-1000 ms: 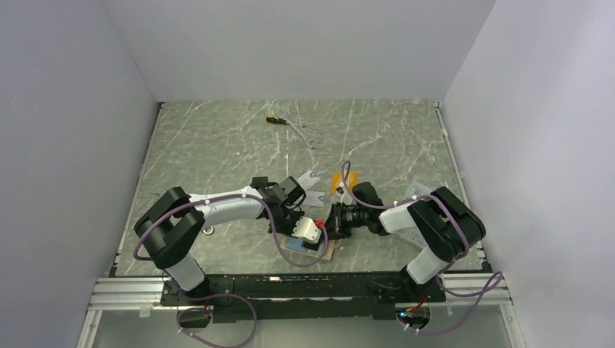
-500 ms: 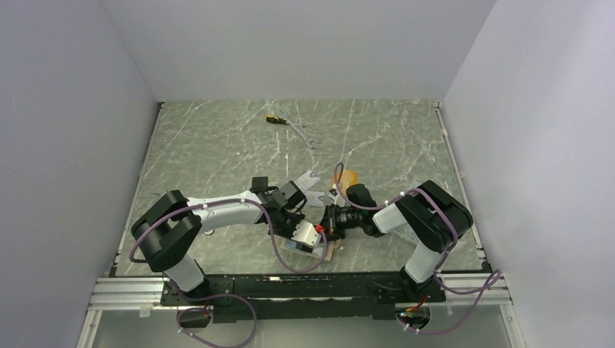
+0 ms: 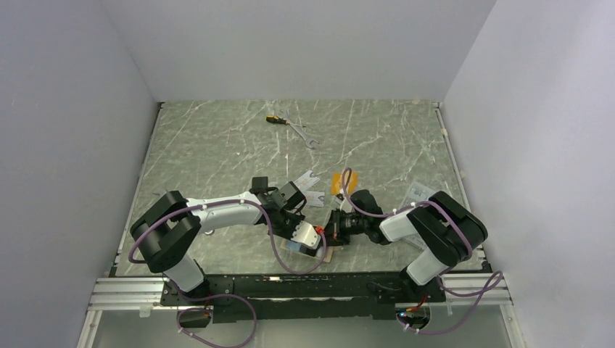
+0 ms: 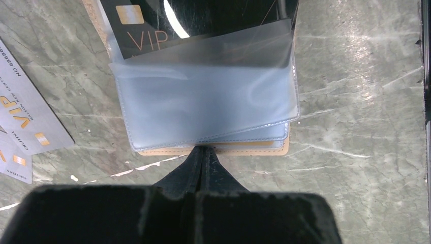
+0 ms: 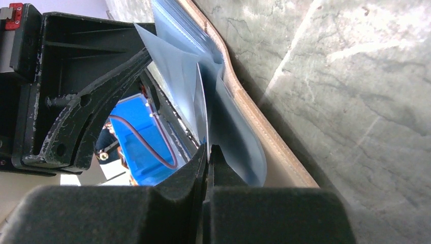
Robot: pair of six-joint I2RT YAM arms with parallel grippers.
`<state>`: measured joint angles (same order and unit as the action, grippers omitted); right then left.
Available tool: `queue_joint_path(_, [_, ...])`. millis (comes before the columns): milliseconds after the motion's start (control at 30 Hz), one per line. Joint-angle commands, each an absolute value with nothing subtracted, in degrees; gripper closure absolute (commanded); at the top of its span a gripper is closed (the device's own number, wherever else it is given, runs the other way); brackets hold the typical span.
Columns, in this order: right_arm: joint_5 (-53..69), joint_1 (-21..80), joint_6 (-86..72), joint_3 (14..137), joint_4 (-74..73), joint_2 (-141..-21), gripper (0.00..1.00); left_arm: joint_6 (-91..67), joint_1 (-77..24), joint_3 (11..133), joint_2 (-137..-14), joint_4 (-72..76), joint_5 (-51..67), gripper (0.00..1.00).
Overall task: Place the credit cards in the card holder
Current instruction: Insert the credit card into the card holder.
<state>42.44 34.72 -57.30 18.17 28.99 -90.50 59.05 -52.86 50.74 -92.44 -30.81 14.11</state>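
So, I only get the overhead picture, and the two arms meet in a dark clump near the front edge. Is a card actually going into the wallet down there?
Observer: Yes. The left wrist camera shows a black card marked VIP, partly slid under a clear sleeve of the card holder, with its top part sticking out.
Operator: And what is the left claw doing?
Observer: The left gripper is shut, its tips against the holder's near tan edge.
Operator: And the right one?
Observer: The right gripper is shut too, its tips right at the holder's sleeves. I cannot tell whether it pinches the card.
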Motion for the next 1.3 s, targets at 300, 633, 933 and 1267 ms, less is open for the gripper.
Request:
queue_joint_path(300, [39.73,36.02,-58.44,18.57,28.02,-93.43,1.0,58.75,-54.24,46.11,-96.73,-39.77,18.21,1.0])
queue_joint_path(633, [41.38,36.22,-55.07,24.85,25.72,-96.2,1.0,58.83,-54.23,45.9,-96.59,-39.52,18.19,1.0])
queue_joint_path(933, [36.22,36.99,-50.12,27.9,12.14,-89.33,0.54,59.32,-49.59,48.73,-96.13,-41.89,21.13,1.0])
queue_joint_path(1267, [27.86,38.17,-45.25,31.29,-4.31,-80.65,0.43,58.88,-41.04,52.49,-93.83,-45.88,28.09,1.0])
